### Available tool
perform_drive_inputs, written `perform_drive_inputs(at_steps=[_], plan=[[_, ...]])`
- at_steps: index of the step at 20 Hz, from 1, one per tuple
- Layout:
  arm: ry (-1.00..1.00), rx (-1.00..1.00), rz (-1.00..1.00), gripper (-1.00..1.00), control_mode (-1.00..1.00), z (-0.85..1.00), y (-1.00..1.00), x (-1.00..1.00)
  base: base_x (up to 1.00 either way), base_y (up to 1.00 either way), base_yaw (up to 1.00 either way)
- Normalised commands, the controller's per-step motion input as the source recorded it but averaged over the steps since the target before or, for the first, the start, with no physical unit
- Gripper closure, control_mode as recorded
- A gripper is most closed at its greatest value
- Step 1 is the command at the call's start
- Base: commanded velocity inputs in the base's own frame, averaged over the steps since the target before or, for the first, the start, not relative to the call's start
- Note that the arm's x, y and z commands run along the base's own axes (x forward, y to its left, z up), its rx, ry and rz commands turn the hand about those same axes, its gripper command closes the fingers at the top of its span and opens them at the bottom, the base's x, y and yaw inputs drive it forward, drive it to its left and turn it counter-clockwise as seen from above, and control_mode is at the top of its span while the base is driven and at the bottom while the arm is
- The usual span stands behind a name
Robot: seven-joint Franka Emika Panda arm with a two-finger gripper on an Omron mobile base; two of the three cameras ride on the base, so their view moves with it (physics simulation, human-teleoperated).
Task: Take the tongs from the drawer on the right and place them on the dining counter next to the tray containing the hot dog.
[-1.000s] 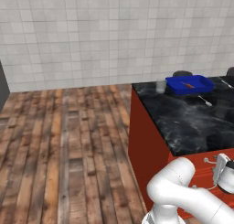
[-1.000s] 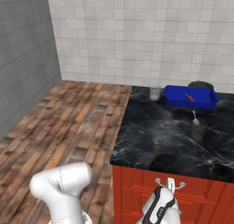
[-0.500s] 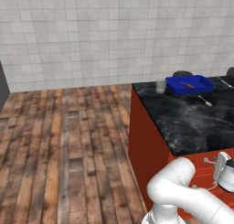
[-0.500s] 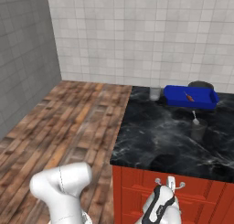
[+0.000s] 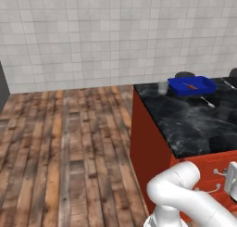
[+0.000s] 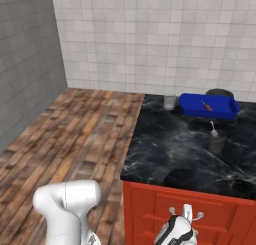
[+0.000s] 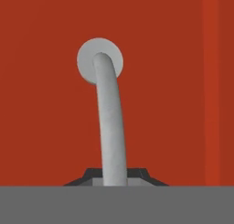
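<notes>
I have the pincer (image 7: 114, 179) clamped on the silver handle (image 7: 109, 122) of the red drawer (image 7: 45, 104); in the hand view the bar runs straight down between the dark tips, with its round mount flat against the drawer front. That grip makes sense, since the tongs should be inside and I can't see them while the drawer is only partly out. From the right base view the hand (image 6: 176, 231) sits low against the red front just under the tabletop (image 6: 175, 149). Far along the black marble sits the blue tray (image 6: 207, 106) with the hot dog (image 6: 207, 106) in it, and there is bare marble beside it for the tongs. I judge pulling the drawer further out comes next.
</notes>
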Motion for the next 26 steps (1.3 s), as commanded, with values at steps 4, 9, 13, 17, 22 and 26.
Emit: perform_drive_inputs(at_steps=[4,9,13,17,22,26], plan=[[0.00,-0.01,0.00,1.00,-1.00,0.00,0.00,-0.51,0.00,0.00,0.00],[0.00,-0.01,0.02,1.00,-1.00,0.00,0.00,-0.36,0.00,0.00,0.00],[0.00,0.00,0.03,1.00,-1.00,0.00,0.00,-0.43,0.00,0.00,0.00],[0.00,0.00,0.02,1.00,-1.00,0.00,0.00,-0.39,0.00,0.00,0.00],[0.00,0.00,0.02,1.00,-1.00,0.00,0.00,-0.29,0.00,0.00,0.00],[0.00,0.00,0.01,1.00,-1.00,0.00,0.00,-0.31,0.00,0.00,0.00]])
